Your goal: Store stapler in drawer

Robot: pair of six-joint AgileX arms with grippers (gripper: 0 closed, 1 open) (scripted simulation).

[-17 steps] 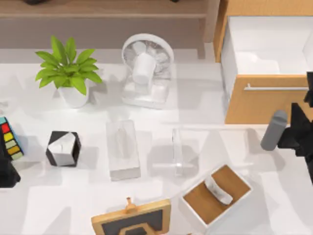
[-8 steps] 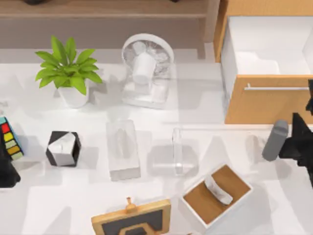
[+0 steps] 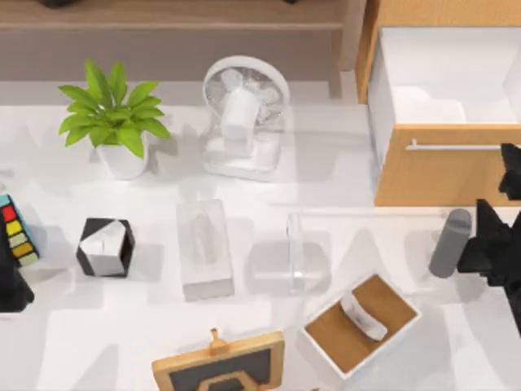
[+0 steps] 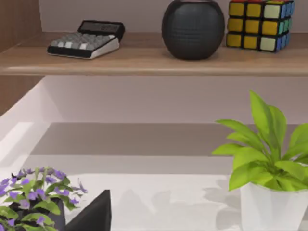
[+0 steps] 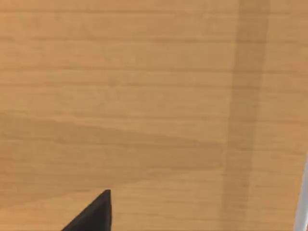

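A white worktop (image 3: 342,163) is seen from above. The stapler (image 3: 295,252), slim, pale and glassy, lies near the middle of the worktop, between a white tissue box (image 3: 204,248) on its left and a small white square tray (image 3: 361,324) with a brown bottom towards the near edge. The drawer (image 3: 444,167) stands pulled open at the far right corner, its wooden front and silver bar handle (image 3: 456,147) facing the near edge, its white inside bare.

The right claw (image 3: 488,244) is seen at the right edge of the worktop, just in front of the drawer front, with a grey cylinder (image 3: 450,243) beside it. The stapler lies well apart from this claw, to its left. Whether the right claw is open or closed cannot be told, and nothing is seen held in it. The right wrist view shows the wooden drawer front close up.

The left arm (image 3: 10,281) is parked at the left edge.
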